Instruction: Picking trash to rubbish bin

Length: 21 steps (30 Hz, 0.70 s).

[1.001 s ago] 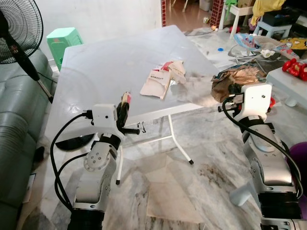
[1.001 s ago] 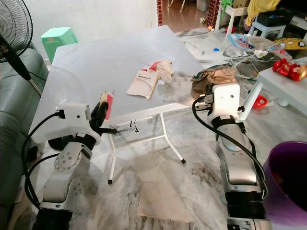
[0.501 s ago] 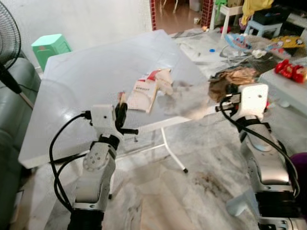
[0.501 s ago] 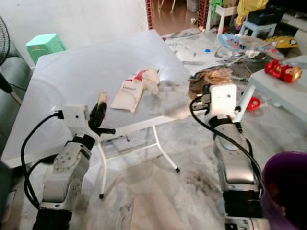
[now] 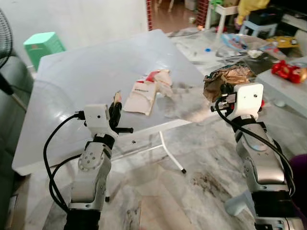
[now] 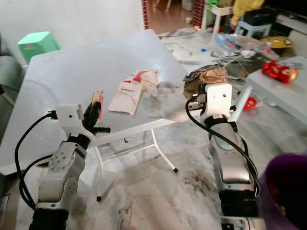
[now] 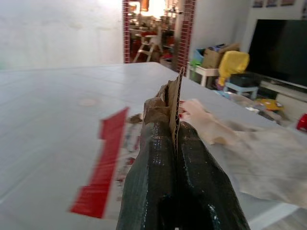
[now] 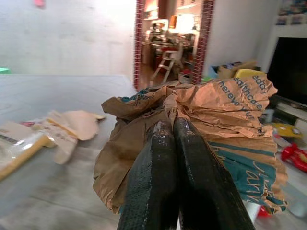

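Off the table's right edge, above the floor, our right gripper (image 8: 173, 143) is clamped on a crumpled brown paper bag (image 8: 225, 115) with teal print, which bulges around and past the black fingers (image 8: 156, 163). At the table's near edge, our left gripper (image 7: 175, 139) is closed on a thin cardboard scrap (image 7: 175, 93) that stands upright between its fingers (image 7: 201, 167). On the grey table (image 5: 86, 72), just beyond the left gripper, lie more papers (image 5: 144, 91): a flat white packet with red markings and some crumpled beige pieces beside it. A purple bin (image 6: 283, 191) stands on the marble floor (image 5: 192, 187) by our right side. A green stool (image 5: 43, 44) sits behind the table, and red toys (image 5: 288, 72) rest on a low white table to the right.
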Motion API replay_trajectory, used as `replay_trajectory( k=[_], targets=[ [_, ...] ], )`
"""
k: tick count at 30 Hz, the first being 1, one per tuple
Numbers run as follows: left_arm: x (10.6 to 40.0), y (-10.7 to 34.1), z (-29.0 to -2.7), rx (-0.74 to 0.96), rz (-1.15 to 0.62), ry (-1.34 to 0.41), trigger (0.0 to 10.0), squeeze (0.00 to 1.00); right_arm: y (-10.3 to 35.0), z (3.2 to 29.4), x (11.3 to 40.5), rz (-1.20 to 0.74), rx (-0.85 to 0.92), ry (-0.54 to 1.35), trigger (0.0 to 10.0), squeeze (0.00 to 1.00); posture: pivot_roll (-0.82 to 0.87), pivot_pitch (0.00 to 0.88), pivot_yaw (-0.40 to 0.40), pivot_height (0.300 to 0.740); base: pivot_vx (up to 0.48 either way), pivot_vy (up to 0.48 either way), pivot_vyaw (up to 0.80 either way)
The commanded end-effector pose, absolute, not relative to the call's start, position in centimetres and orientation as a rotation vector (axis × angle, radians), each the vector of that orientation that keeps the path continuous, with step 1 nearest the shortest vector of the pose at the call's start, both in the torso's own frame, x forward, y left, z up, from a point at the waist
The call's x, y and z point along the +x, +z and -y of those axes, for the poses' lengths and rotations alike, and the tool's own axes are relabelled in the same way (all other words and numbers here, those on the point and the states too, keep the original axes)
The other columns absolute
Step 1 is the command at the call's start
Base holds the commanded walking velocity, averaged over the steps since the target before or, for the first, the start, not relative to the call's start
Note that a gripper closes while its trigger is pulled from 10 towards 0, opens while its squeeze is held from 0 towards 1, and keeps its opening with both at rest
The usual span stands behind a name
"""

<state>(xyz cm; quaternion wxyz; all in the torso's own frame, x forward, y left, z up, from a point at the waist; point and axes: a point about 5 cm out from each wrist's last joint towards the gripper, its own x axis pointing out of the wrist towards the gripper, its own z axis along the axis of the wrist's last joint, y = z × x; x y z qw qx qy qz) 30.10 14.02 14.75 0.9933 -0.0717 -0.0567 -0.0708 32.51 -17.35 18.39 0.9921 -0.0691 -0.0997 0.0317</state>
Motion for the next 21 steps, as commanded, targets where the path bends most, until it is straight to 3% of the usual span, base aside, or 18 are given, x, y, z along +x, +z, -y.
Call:
replay_trajectory(
  k=[1, 21],
  targets=[
    [30.18, 15.05, -14.18, -0.141, 0.118, -0.138, 0.0, 0.00, 18.56, 17.33, 32.48, 0.202, -0.135, 0.060, 10.0, 0.00, -0.04, 0.059, 0.074, 0.740, 0.000, 0.000, -0.80],
    [30.63, 15.42, -14.56, -0.189, 0.122, -0.109, 0.0, 0.00, 18.59, 17.45, 32.48, 0.199, -0.132, 0.056, 10.0, 0.00, -0.05, 0.060, 0.075, 0.740, 0.000, 0.000, -0.80]
  ],
)
